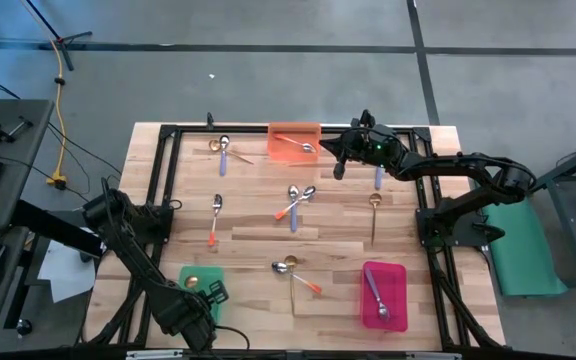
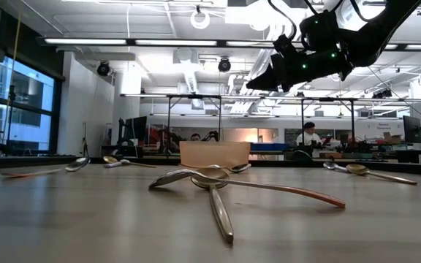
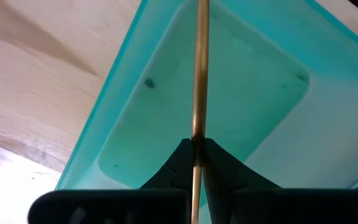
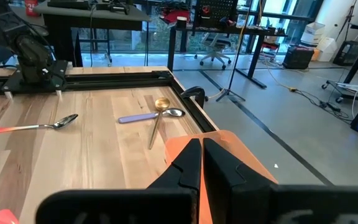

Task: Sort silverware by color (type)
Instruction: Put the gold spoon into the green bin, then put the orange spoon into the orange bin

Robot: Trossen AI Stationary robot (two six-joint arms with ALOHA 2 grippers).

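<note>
Left wrist view: left gripper [image 3: 196, 163] pinches gold spoon [image 3: 199, 74].

Checked all four views for lettering, labels, brand marks, numbers and signs. Found none legible. Noted no printing on the wooden table [image 1: 268, 215], on the orange tray [image 1: 293, 143], the teal tray [image 3: 241, 93] or the pink tray [image 1: 384, 293]. Saw no engraving or stamp readable on the spoons [image 2: 218, 183]. Observed small green lights on the right arm, without any characters. Noticed items on benches in the room beyond the table, including a red object at the far desk in the right wrist view, too small and blurred to yield any wording. Recorded no readable text anywhere.
</note>
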